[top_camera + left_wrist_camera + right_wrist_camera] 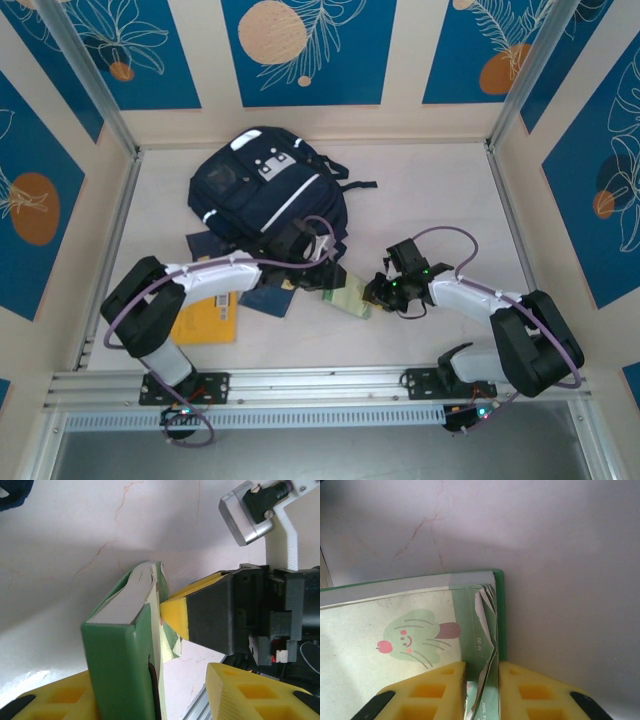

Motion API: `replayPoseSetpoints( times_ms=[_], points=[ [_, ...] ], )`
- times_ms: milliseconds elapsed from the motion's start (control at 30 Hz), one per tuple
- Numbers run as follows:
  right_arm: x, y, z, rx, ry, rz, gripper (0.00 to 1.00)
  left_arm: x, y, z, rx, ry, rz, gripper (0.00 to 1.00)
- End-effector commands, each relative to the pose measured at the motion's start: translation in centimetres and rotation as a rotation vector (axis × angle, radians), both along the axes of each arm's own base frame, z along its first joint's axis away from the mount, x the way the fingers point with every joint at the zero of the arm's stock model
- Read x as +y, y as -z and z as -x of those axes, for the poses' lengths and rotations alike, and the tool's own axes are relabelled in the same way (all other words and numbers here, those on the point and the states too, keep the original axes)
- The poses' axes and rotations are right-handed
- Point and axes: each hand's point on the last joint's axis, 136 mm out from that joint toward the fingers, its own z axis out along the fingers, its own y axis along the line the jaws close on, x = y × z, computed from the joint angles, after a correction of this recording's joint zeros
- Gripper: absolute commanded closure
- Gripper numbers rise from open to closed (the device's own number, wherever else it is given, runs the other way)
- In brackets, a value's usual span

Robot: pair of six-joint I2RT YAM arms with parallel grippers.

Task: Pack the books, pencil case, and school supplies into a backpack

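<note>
The pale green pad, with a cartoon face on its cover, has its page edge pinched by my right gripper, which is shut on it. In the left wrist view the pad stands on edge between my left gripper's fingers. It rests against one finger with a gap to the other, so that gripper is open. From above, both grippers meet at the pad just below the navy backpack. Navy books and an orange-yellow book lie under the left arm.
The pale table has raised rails along its left, right and near edges. Free surface lies to the right of the backpack and behind the right arm. Another navy book sits beside the backpack's lower left.
</note>
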Motion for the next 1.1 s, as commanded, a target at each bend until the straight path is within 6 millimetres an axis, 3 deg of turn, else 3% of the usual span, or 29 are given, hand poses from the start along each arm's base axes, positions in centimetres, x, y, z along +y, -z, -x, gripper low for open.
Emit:
replayPoseSetpoints(
  times_ms=[0, 200, 367, 467, 600, 700, 900, 1067],
  points=[
    [-0.9, 2.0, 1.6, 0.063, 0.01, 0.047, 0.78, -1.9, -0.8, 1.1, 0.024, 0.065, 0.086, 0.53],
    [-1.0, 1.9, 1.6, 0.056, 0.014, 0.046, 0.78, -2.3, 0.5, 0.8, 0.055, 0.064, 0.063, 0.53],
    [-1.4, 1.9, 1.6, 0.053, 0.027, 0.057, 0.77, -2.0, 0.8, 0.4, 0.039, 0.062, 0.01, 0.77],
    [-2.0, 1.4, 1.5, 0.034, 0.043, 0.068, 0.68, -1.2, -0.4, 0.1, -0.015, 0.056, -0.016, 0.89],
    [-2.3, -0.6, 1.1, -0.025, 0.06, 0.044, 0.53, 0.6, -3.0, 0.0, -0.109, 0.046, -0.039, 0.96],
    [-1.6, -3.5, 0.5, -0.104, 0.043, -0.027, 0.4, 2.3, -5.3, 0.2, -0.186, 0.029, -0.033, 0.98],
    [1.0, -12.9, -1.2, -0.413, -0.062, -0.242, 0.11, 5.8, -10.2, -0.2, -0.284, -0.094, 0.073, 1.0],
    [2.0, -19.2, -1.6, -0.585, -0.119, -0.367, 0.08, 9.0, -13.2, -0.1, -0.35, -0.156, 0.116, 1.0]
  ],
)
